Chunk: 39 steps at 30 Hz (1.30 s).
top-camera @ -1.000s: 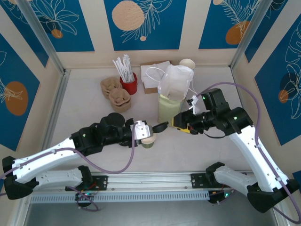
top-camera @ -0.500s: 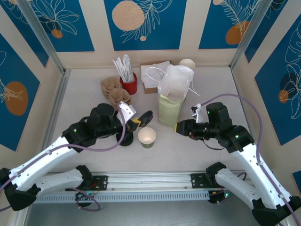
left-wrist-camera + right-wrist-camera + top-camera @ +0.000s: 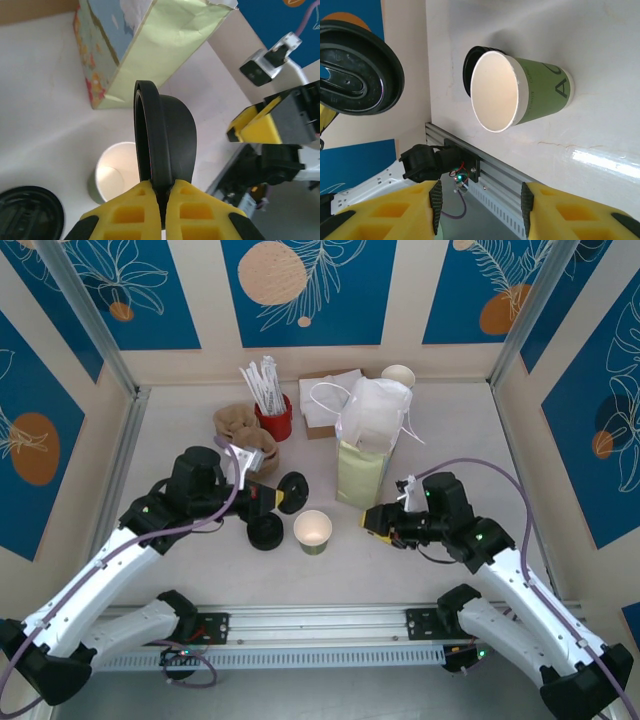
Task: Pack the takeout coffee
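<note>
The coffee cup stands upright on the table with olive-green sides and an open top, no lid on it; it also shows in the left wrist view and the right wrist view. My left gripper hangs left of and above the cup, shut on the rim of a round black lid held on edge. My right gripper is open to the right of the cup, apart from it, with nothing between its fingers.
A flat black disc lies just left of the cup. The tall pale green paper bag stands behind the cup, with a white bag on top of it. A red cup of sticks, brown holders and napkins sit at the back.
My left gripper has pulled back to the left and away from the cup with the black lid. My right gripper has come lower and closer to the cup's right side.
</note>
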Motion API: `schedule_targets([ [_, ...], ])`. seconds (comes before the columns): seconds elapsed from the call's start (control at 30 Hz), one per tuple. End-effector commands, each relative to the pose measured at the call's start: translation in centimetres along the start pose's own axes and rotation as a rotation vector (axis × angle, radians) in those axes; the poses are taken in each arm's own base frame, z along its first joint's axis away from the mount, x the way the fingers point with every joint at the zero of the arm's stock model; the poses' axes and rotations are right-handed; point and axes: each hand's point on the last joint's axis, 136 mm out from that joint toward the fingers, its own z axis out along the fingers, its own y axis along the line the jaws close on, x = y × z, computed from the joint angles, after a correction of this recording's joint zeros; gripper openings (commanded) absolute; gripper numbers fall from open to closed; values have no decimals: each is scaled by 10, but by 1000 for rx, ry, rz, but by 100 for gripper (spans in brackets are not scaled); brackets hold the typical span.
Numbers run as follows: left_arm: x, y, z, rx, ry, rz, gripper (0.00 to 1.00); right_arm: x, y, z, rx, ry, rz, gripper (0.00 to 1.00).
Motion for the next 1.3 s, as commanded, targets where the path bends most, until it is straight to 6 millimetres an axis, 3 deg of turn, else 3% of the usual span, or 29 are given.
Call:
schedule_targets([
  [0.0,10,-8,8,110,50,-137,7,1,6,6,-50,-4,8,48],
  [0.43,38,12,43,180,136,-285,7,1,-4,24,-43,-22,6,51],
  [1.03,56,34,66,182,198,-358,8,-3,-3,50,-30,10,-20,52],
  [1.27,61,45,72,155,206,-380,16,-5,-1,60,-61,24,-9,52],
])
